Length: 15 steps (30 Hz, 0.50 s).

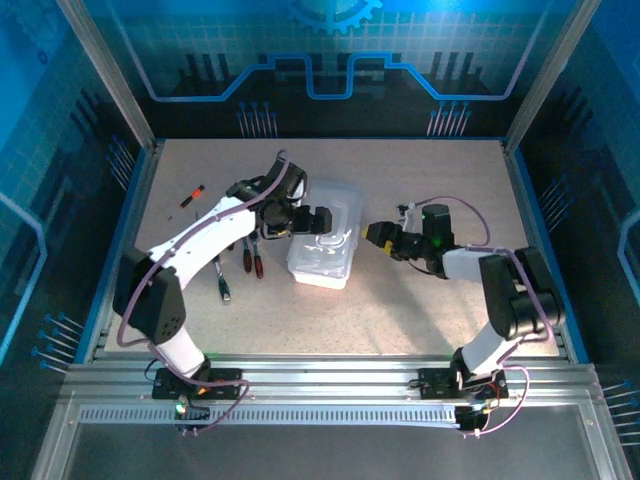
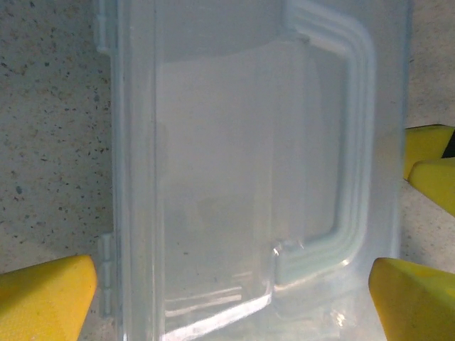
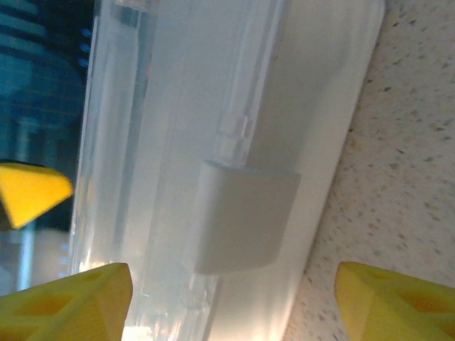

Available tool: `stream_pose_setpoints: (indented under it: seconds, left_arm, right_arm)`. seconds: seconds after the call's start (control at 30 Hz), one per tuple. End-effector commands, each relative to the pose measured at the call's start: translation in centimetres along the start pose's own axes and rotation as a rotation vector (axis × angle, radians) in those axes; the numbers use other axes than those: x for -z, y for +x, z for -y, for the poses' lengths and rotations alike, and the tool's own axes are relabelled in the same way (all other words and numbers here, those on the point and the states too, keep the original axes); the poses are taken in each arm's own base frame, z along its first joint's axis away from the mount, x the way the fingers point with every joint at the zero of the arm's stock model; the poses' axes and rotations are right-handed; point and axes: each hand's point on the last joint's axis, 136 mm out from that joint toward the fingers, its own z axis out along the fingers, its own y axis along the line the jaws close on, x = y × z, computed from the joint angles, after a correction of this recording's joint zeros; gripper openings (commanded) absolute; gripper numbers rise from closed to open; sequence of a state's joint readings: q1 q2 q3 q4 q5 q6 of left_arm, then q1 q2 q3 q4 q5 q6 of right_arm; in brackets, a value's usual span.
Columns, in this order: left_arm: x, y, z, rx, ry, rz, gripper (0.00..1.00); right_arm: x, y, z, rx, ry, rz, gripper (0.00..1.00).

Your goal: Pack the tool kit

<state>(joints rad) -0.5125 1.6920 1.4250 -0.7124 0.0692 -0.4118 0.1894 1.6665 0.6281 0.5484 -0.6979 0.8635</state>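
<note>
The tool kit case, a clear rectangular plastic box, lies near the middle of the speckled bench, its long side running away from the arms. Its lid looks shut.

To the left of the case, a few small tools with red and dark handles lie loose on the bench, close together and just beside the left arm. One more small screwdriver, red and black, lies well apart from them towards the far left corner. None of these tools is inside the case.

From above, the left hand hangs over the left side of the case and covers part of the lid. In its wrist view the left hand looks straight down on the lid, with the moulded lid handle on the right. Its yellow fingertips stand wide apart on either side of the case, spread out and gripping nothing.

The right hand sits just beside the right side of the case, pointing at it. In its wrist view the right hand faces the side wall of the case, with a grey latch straight ahead. Its yellow fingertips are spread apart and hold nothing; whether they touch the case cannot be told.
</note>
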Motion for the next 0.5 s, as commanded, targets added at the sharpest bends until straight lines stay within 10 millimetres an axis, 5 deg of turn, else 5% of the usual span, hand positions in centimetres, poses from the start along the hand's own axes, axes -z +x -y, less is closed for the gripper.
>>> stream_pose_setpoints:
  seconds: [0.0,0.17,0.47]
  left_arm:
    - [-0.9,0.5,-0.3,-0.008,-0.049,-0.048,0.99]
    - [-1.5,0.4,0.3,-0.031,-0.075,-0.053,0.99]
    - [-3.9,1.6,-1.8,-0.027,-0.167,-0.089,0.98]
  right_arm:
    - [-0.4,-1.4,-2.7,0.011,-0.187,0.043,0.77]
    - [-1.1,-1.5,-1.9,-0.017,-0.210,0.047,0.79]
    - [-2.6,-1.0,-0.5,-0.089,-0.223,0.041,0.77]
